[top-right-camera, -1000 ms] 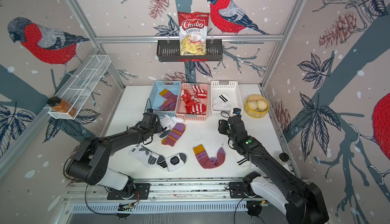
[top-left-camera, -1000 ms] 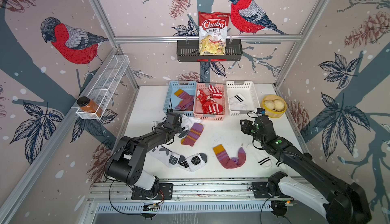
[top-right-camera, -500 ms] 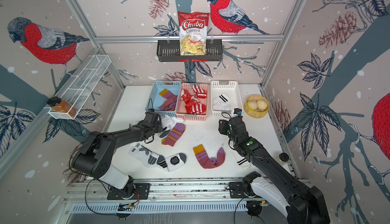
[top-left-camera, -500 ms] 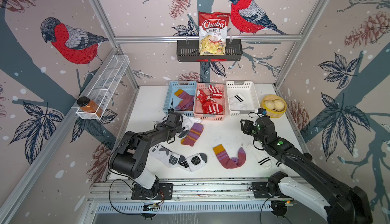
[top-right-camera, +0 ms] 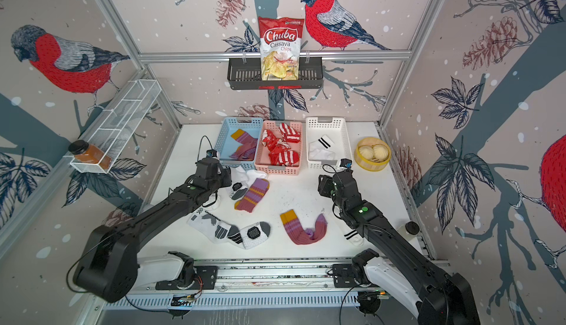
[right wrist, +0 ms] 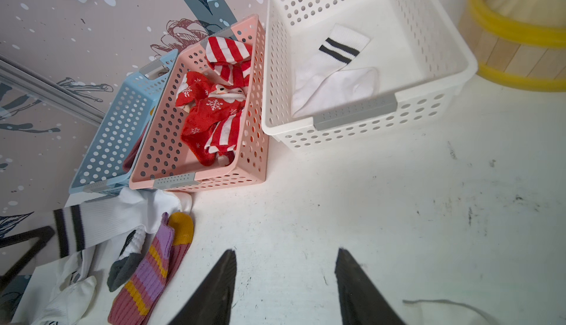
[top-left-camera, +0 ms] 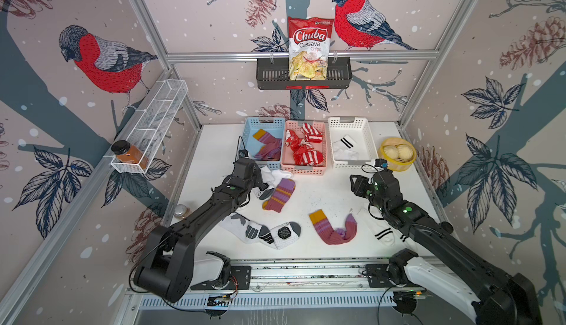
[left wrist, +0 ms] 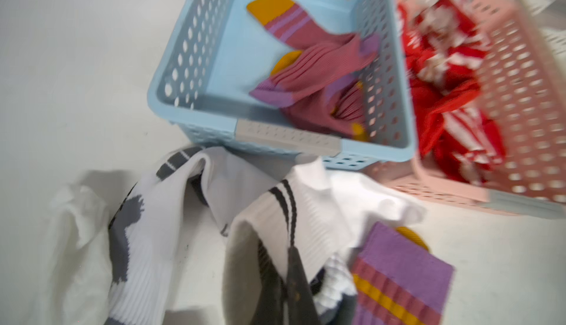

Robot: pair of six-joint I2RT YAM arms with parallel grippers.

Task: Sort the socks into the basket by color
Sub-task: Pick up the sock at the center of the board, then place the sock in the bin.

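Left gripper [left wrist: 291, 265] is pinching a white sock [left wrist: 309, 216] left of the white basket [right wrist: 355, 115]; lifting it clear of the purple sock [left wrist: 401, 277] seems advisable. Right gripper [right wrist: 284, 256] is gaping, empty.

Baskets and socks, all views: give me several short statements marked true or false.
1. The white basket holds a striped white sock. True.
2. The pink basket is empty. False: it holds red-and-white socks.
3. The right gripper has its jaws open over bare table. True.
4. The left gripper has its jaws open. False: they are shut on a white sock cuff.
5. No maroon socks lie on the table. False: two maroon socks lie there.
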